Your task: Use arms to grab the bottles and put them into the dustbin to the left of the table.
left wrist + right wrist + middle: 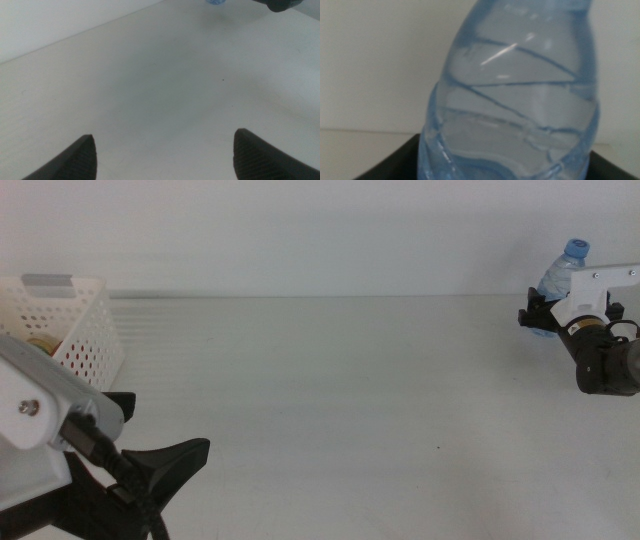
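Closing on the water bottle [562,280] at the far right of the table [350,380], the right gripper [548,315] has its dark jaws on either side of the lower body; the right wrist view is filled by the clear ribbed plastic, tilted, with a jaw edge at each side of it. The blue cap shows above the white arm housing in the middle view. Whether the bottle's base is off the tabletop or touching it cannot be told from these views.

The left gripper [150,470] is held high at the near left, just in front of the dustbin [85,330]. Its jaws stand wide apart with nothing between them; the left wrist view shows only bare tabletop between the two tips, and a scrap of blue far off by the other arm.

The dustbin stands at the left edge of the table. Something yellowish shows through its perforated wall, so at least one item seems to lie inside, though what it is cannot be made out. No can and no second bottle is seen on the tabletop.

Judgement: task is late-stage. The water bottle looks like the last item outside the bin, and it is well apart from it, on the opposite side of the table. Remaining: grip it, carry it across and release it into the dustbin.
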